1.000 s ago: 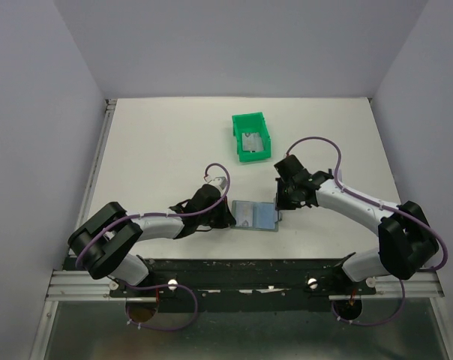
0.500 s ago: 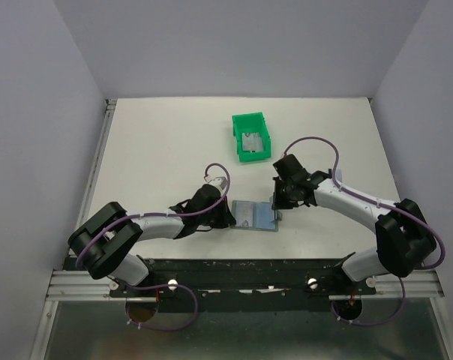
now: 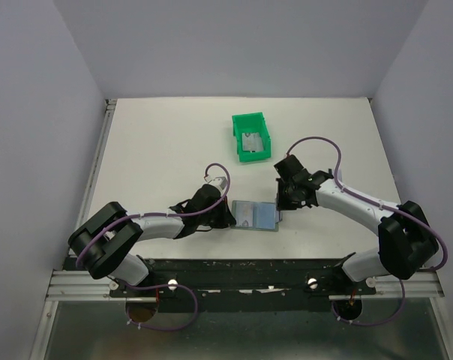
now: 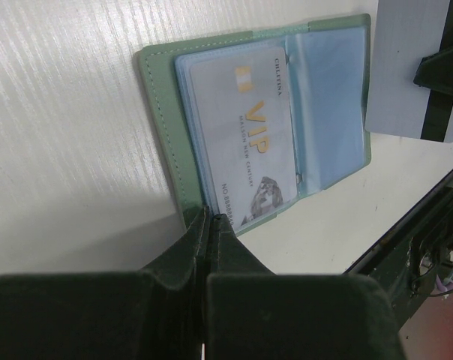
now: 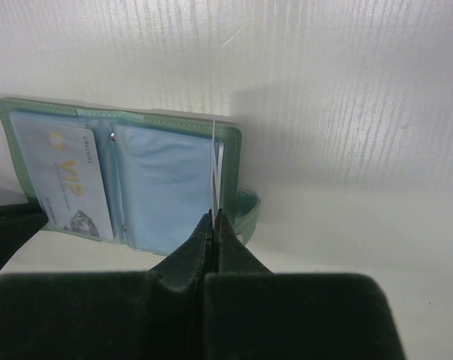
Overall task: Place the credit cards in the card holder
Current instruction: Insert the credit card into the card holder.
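Observation:
The card holder lies open near the table's front edge, its pale blue pockets facing up. A white VIP card sits in its left pocket. My left gripper is shut on the holder's left cover edge. My right gripper is shut on a silvery credit card, holding it on edge at the holder's right side. The left wrist view shows this card's black stripe. Another grey card lies in the green bin.
The green bin stands behind the holder at mid-table. The black front rail runs just below the holder. The holder's closing tab sticks out at its right edge. White walls enclose the table.
My right gripper with its card shifted slightly left, then back. The left gripper and the holder have not moved.

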Controlling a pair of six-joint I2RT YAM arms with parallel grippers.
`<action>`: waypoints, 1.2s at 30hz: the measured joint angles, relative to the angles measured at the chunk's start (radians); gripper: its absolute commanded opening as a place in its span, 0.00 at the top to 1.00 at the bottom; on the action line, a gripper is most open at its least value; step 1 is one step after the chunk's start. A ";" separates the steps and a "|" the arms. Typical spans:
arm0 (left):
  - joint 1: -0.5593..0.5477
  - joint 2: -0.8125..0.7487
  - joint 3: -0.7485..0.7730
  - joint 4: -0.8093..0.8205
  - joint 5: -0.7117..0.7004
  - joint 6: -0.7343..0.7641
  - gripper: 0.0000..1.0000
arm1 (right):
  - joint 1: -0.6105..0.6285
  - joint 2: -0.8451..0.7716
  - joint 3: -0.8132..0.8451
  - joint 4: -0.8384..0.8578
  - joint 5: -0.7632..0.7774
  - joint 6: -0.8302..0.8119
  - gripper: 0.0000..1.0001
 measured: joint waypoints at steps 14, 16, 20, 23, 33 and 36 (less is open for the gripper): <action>0.000 0.001 0.001 0.000 0.001 0.000 1.00 | 0.000 0.021 0.000 0.007 -0.010 -0.005 1.00; 0.000 0.002 0.001 0.000 0.001 0.000 1.00 | 0.000 0.025 0.000 0.010 -0.012 -0.005 1.00; 0.000 0.002 0.001 0.000 0.001 0.000 1.00 | 0.000 0.027 0.000 0.015 -0.018 -0.005 1.00; 0.000 0.002 0.001 0.001 0.001 0.000 1.00 | 0.000 0.027 0.000 0.021 -0.026 -0.005 1.00; 0.000 0.005 0.001 0.004 0.002 0.000 1.00 | 0.000 0.034 0.000 0.054 -0.063 -0.005 1.00; 0.000 0.006 0.001 0.006 0.002 0.000 1.00 | 0.000 0.040 0.000 0.064 -0.076 -0.005 1.00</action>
